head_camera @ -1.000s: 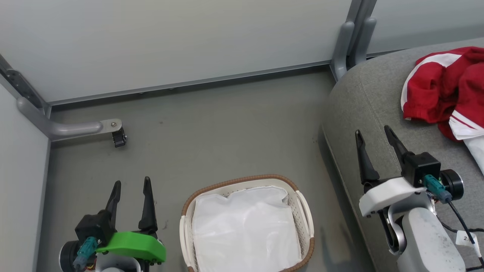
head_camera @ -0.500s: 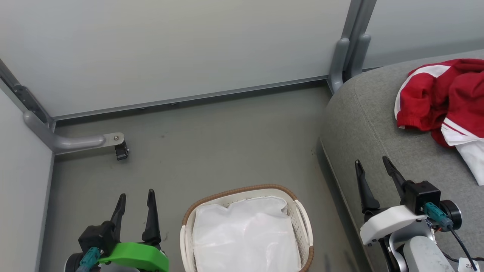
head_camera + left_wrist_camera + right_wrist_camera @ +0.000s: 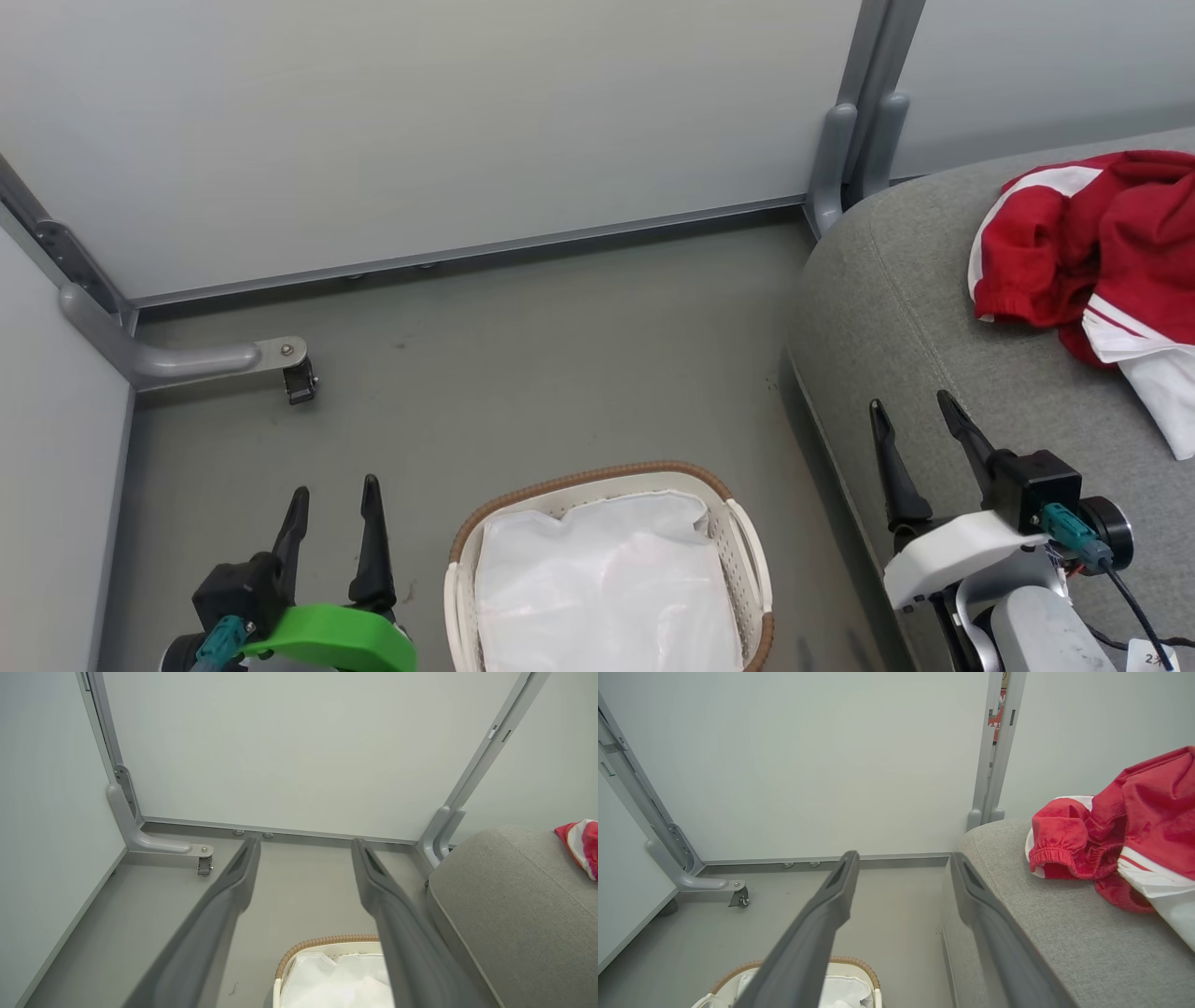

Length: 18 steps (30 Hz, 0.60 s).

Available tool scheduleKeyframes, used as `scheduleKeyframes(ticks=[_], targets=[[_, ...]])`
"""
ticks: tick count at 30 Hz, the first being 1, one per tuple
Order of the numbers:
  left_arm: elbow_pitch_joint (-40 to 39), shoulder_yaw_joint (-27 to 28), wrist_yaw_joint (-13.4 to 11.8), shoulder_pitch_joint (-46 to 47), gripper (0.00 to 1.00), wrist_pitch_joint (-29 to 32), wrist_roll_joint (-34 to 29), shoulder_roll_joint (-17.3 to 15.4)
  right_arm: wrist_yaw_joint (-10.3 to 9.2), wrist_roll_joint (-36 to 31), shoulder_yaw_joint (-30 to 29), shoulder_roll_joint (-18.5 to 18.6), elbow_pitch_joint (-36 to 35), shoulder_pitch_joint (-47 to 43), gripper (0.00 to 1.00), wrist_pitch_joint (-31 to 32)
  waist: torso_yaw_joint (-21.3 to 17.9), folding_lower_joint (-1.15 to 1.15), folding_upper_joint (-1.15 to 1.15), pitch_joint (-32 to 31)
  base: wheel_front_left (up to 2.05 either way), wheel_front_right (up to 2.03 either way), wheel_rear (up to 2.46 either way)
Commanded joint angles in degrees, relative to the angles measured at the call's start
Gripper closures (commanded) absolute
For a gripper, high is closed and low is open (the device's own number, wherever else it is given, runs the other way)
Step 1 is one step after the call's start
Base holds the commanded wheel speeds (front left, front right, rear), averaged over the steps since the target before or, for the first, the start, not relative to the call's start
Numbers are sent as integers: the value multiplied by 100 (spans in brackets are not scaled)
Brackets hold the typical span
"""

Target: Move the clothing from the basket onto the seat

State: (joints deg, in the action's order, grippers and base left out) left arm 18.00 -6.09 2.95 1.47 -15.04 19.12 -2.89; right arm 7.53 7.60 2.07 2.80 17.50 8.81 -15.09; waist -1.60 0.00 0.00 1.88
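1. At far left we see a grey partition foot (image 3: 187, 357). It ends in a small caster (image 3: 301, 383) that rests on the grey floor (image 3: 560, 355).
2. The left gripper (image 3: 336, 486), with its green wrist shell, sits at lower left above the floor, just left of the basket. Its two dark fingers stand wide apart and hold nothing.
3. The basket (image 3: 739, 546) stands on the floor at bottom centre, between the two grippers and close beside the seat's front edge. We see its brown woven rim and perforated cream wall. A crumpled white liner (image 3: 607, 588) covers its inside.
4. The right gripper (image 3: 908, 401), with its white wrist shell, sits at lower right over the front part of the seat. Its fingers are spread wide, grasp nothing, and point up the view. It is well apart from the clothing.
5. The seat (image 3: 934, 308), a light grey cushion with a stitched seam, fills the right side. Its rounded corner lies near the upright partition post (image 3: 854, 131).
6. The clothing (image 3: 1092, 233) lies bunched on the seat at far right. It is red with white stripes, and a white panel trails toward the lower right. It touches neither gripper and runs past the view's right edge.
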Motion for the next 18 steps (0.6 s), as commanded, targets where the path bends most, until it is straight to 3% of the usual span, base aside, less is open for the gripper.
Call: scheduleKeyframes(ticks=[1, 2, 6, 18], targets=[[21, 12, -49, -105, 0, -21, 49, -1, -8, 20, 1, 19, 0, -68, 0, -10, 7, 0, 0, 2, 0, 0, 0], [21, 8, -5, -6, 100, 0, 14, 1, 0, 6, 2, 0, 1, -1, 100, 0, 6, 0, 0, 1, 0, 0, 0], [225, 2, -5, -24, 100, 44, 35, 5, 0, 31, 3, -38, 200, -95, 100, 14, 7, 0, 0, -1, 0, 0, 0], [143, 206, 70, 65, 100, 382, 1190, 4, -1, 1369, -143, -31, 125, -123, 100, 363, 22, 0, 0, -17, 0, 0, 0]])
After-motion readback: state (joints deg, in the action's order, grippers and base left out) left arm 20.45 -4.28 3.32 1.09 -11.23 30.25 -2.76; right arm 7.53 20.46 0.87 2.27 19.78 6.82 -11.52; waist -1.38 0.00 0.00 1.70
